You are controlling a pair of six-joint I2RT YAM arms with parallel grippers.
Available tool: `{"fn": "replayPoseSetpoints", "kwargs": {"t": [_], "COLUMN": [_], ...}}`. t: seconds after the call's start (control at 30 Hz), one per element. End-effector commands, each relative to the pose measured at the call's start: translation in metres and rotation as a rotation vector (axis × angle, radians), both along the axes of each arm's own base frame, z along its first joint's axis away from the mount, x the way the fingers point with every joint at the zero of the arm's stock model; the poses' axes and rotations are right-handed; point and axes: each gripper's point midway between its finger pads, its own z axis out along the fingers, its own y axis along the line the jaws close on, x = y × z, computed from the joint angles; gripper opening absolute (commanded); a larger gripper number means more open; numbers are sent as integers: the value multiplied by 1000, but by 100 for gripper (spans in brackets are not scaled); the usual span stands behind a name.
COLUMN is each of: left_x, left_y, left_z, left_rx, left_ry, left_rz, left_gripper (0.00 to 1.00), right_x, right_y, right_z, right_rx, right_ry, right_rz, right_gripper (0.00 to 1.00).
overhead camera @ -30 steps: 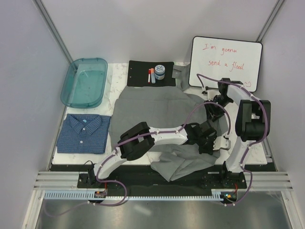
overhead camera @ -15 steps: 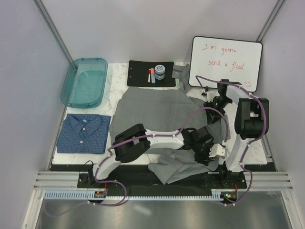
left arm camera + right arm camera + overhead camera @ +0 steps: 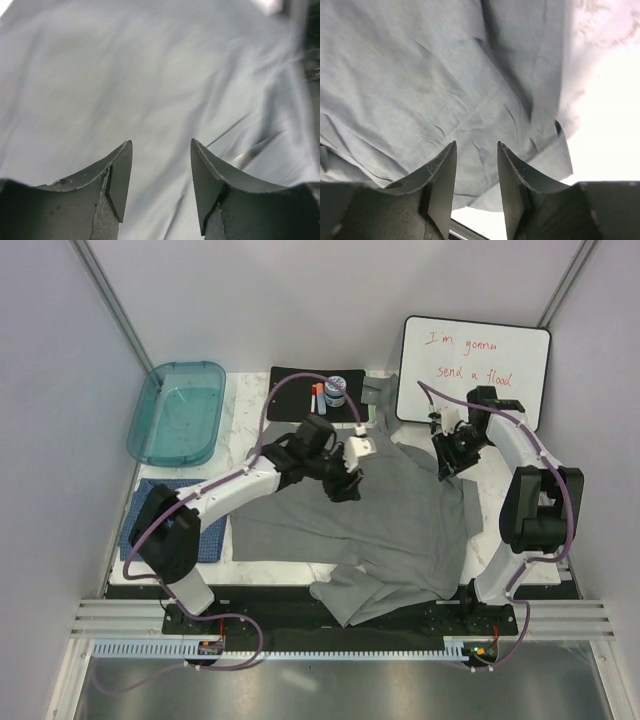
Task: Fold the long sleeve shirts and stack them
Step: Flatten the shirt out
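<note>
The grey long sleeve shirt [image 3: 390,510] lies spread over the middle of the table, and one part hangs over the near edge [image 3: 365,595]. My left gripper [image 3: 347,485] hovers over its middle, open with nothing between the fingers [image 3: 161,142]; only grey cloth [image 3: 150,75] shows below. My right gripper [image 3: 445,468] is above the shirt's far right edge, also open and empty [image 3: 476,143], with the cloth's edge [image 3: 420,75] and white table beneath. The folded blue long sleeve shirt [image 3: 135,525] lies at the near left, mostly hidden by my left arm.
A teal tray [image 3: 178,412] stands at the far left. A black mat [image 3: 295,398] at the back holds a small jar [image 3: 336,390] and a marker [image 3: 317,398]. A whiteboard [image 3: 473,373] leans at the back right.
My left gripper has opened and swung from the shirt's near right part to its middle. The grey shirt now lies flatter. My right gripper has moved a little farther back.
</note>
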Motion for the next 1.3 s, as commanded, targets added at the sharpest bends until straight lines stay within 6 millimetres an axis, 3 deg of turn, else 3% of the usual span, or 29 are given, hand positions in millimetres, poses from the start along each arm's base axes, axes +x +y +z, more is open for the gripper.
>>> {"fn": "replayPoseSetpoints", "kwargs": {"t": [0.0, 0.13, 0.27, 0.43, 0.67, 0.77, 0.8, 0.9, 1.03, 1.13, 1.17, 1.2, 1.23, 1.27], "left_x": [31, 37, 14, -19, -102, -106, -105, -85, -49, -17, -5, 6, 24, 37], "left_y": [112, 174, 212, 233, 243, 247, 247, 234, 211, 208, 214, 217, 219, 231], "left_z": [-68, -101, -134, -152, -158, -151, -149, -127, -83, -64, -64, -62, -55, -62], "left_rx": [294, 412, 517, 595, 679, 697, 697, 599, 438, 371, 366, 359, 345, 366], "left_ry": [60, 96, 126, 182, 297, 283, 282, 261, 202, 164, 169, 168, 131, 147], "left_rz": [207, 319, 342, 319, 143, 130, 133, 140, 164, 242, 280, 316, 358, 412], "left_gripper": [56, 54, 49, 38, 30, 29, 31, 43, 52, 56, 56, 57, 57, 58], "right_x": [-13, -30, -39, -49, -63, -88, -105, -95, -16, 40, 59, 76, 86, 98], "right_y": [-19, -25, -28, -26, -43, -42, -39, -11, 27, 52, 64, 71, 79, 94], "right_z": [-2, -32, -52, -71, -74, -68, -60, -28, 33, 58, 55, 66, 68, 62], "right_rx": [-106, -148, -172, -223, -350, -327, -294, -139, 28, 98, 105, 105, 113, 117], "right_ry": [-17, 46, 75, 95, 115, 168, 224, 169, -76, -217, -243, -292, -306, -312], "right_rz": [0, 12, 36, 111, 233, 335, 365, 366, 233, 110, 73, 59, 58, 62], "right_gripper": [43, 40, 37, 37, 37, 38, 38, 43, 45, 44, 44, 43, 43, 43]}}
